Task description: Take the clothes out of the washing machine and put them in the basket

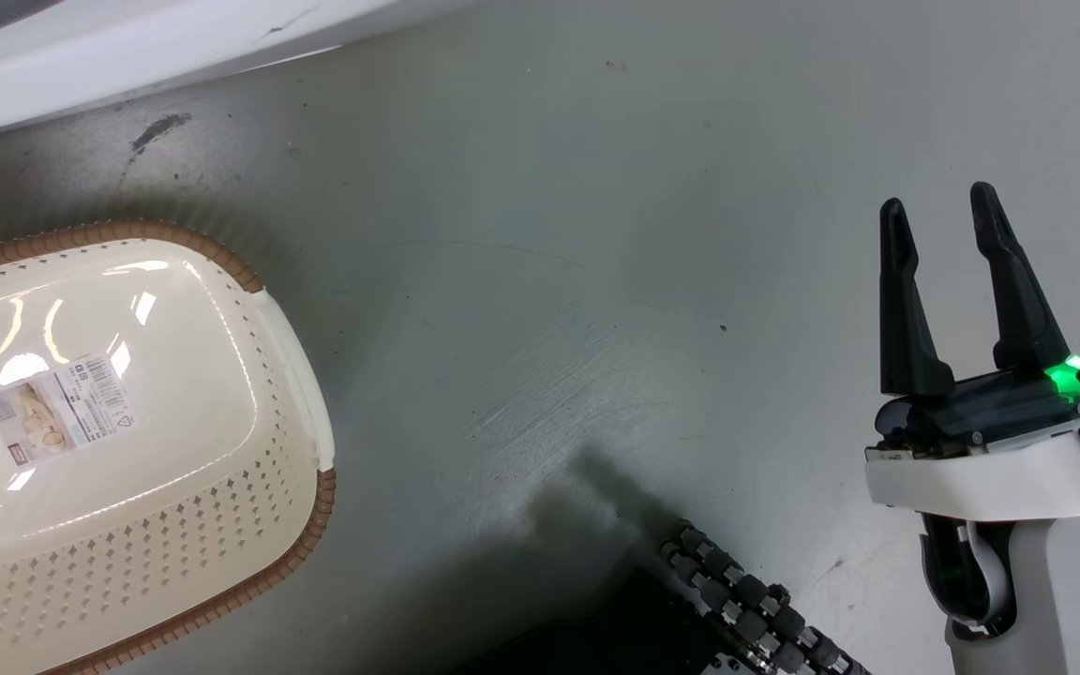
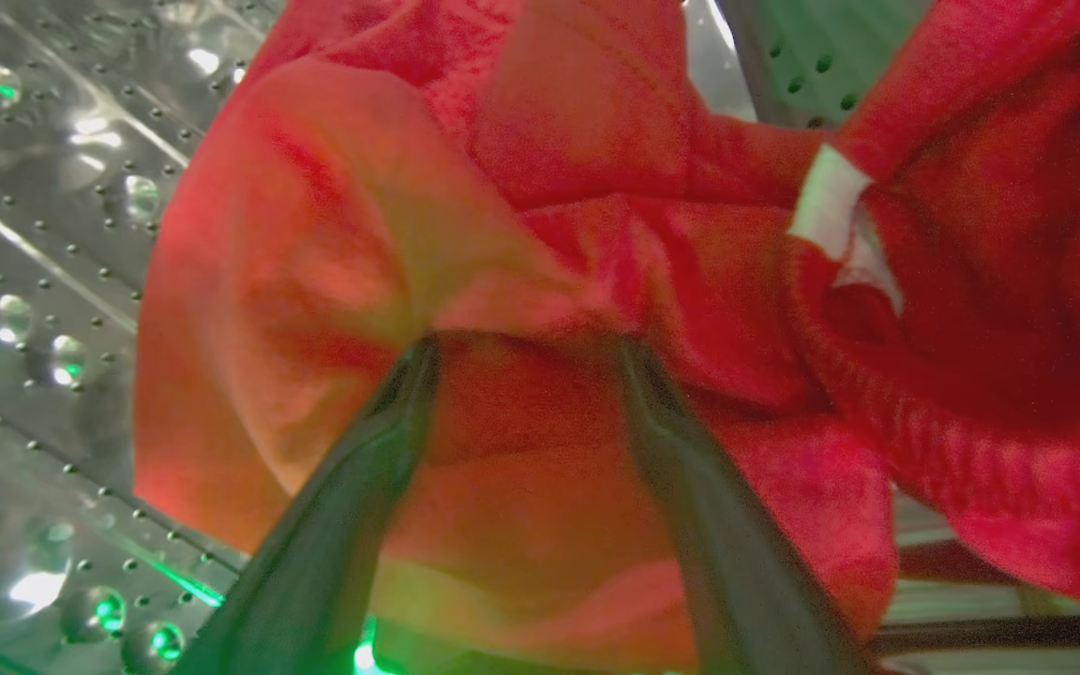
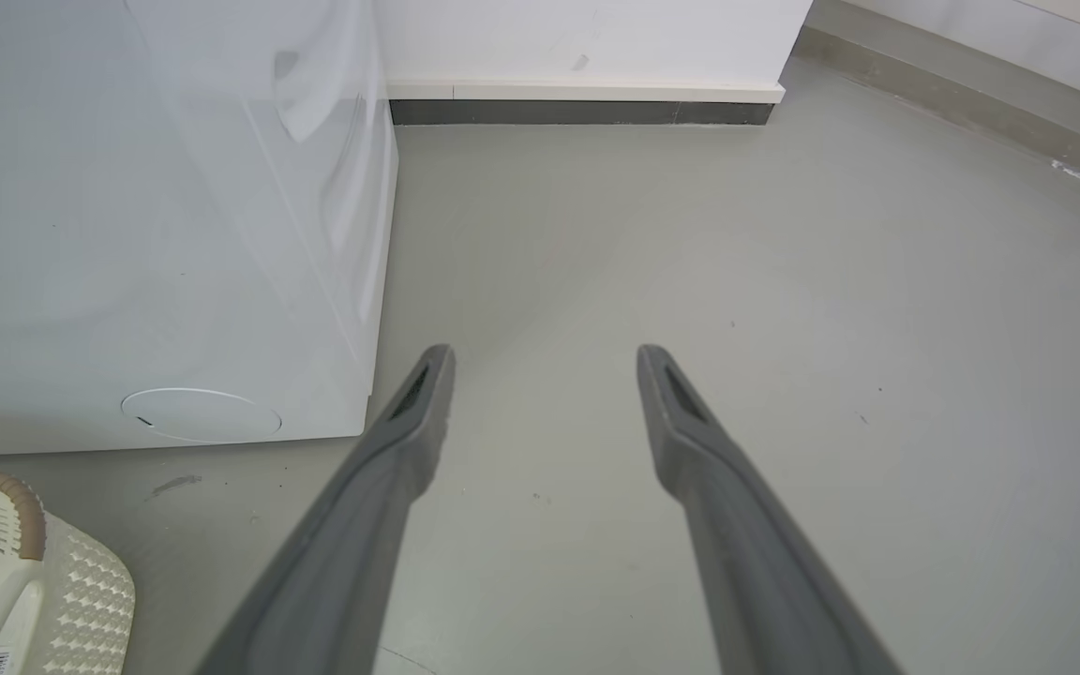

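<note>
Basket (image 1: 174, 525) lies on the grey floor (image 1: 549, 234) at the left of the head view, below the washing machine (image 1: 81, 66), a white edge at upper left. At lower right the right tool (image 1: 938, 202) hovers, fingers spread, holding nothing. In the left wrist view the steel drum (image 2: 24, 234) shows at left. The red clothes (image 2: 334, 234) bunch across centre and right, and the left tool (image 2: 526, 347), spread, has its tips under a fold.
</note>
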`<state>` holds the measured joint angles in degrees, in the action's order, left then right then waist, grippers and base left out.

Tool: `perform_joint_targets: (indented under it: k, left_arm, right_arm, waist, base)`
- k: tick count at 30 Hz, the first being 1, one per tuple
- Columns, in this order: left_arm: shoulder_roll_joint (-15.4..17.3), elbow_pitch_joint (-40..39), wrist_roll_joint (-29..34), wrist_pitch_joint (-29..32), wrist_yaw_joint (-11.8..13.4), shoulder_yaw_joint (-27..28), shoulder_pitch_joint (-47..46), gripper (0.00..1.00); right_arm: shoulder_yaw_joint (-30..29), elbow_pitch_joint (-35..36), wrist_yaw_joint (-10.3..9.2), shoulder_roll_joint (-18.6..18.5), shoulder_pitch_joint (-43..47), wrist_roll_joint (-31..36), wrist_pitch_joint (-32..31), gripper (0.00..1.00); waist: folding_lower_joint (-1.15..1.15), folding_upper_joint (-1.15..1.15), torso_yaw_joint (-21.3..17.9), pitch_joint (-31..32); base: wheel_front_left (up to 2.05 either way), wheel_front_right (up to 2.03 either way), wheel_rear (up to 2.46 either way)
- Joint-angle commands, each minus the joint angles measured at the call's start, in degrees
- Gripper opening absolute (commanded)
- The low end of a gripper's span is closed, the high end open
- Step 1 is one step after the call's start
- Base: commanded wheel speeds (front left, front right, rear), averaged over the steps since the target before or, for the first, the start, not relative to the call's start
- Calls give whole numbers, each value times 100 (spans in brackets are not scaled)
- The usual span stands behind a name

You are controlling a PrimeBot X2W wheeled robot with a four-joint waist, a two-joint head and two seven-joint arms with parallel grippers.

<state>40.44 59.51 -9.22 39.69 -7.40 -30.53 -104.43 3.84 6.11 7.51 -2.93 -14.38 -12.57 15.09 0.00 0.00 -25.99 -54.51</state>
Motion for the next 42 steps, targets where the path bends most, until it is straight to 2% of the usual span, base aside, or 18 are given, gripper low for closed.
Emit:
perform_joint_targets:
  k: [1, 2, 3, 5, 11, 20, 23, 28, 42]
  left_arm:
    - [38, 142, -30, 60, -2, -32, 161, 100]
    - [30, 144, -77, 80, -3, -59, 178, 34]
    - [-30, 116, -175, 129, -3, -154, 264, 0]
    - [-31, 13, -381, 256, -4, -364, 350, 0]
    - [290, -264, -621, -59, 2, -529, 170, 0]
    - [449, -425, -660, -798, 13, -612, 72, 0]
    - [330, -382, -731, -1178, 72, -589, 247, 0]
    - [22, -175, -1017, -1889, 306, -426, 664, 0]
    - [-968, 336, -1569, -3920, 456, -273, 2282, 0]
  right_arm:
    - [5, 38, -4, 9, 20, -21, 12, 100]
    - [7, 48, -4, 8, 25, -18, 12, 100]
    - [4, 51, -4, 8, 27, -17, 12, 100]
    - [-29, 62, -4, 8, 18, -10, 12, 100]
    - [11, 23, -4, 8, -119, -25, 12, 100]
    - [22, -70, -4, 8, -376, -24, 12, 100]
    - [-79, -131, -4, 8, -416, 58, 12, 100]
    - [-149, -176, -4, 6, -438, 265, 12, 100]
    - [-594, -258, -4, 3, -144, 801, 12, 100]
  waist:
    - [0, 0, 4, -1]
    - [0, 0, 10, -4]
    - [0, 0, 21, -5]
    - [0, 0, 58, -17]
    - [0, 0, 36, -11]
    - [0, 0, -49, 203]
    - [0, 0, 62, 387]
    - [0, 0, 288, 784]
    - [0, 0, 1025, 2136]
  base:
    - [0, 0, 0]
    - [0, 0, 0]
    - [0, 0, 0]
    - [0, 0, 0]
    - [0, 0, 0]
    - [0, 0, 0]
    - [0, 0, 0]
    - [0, 0, 0]
    - [0, 0, 0]
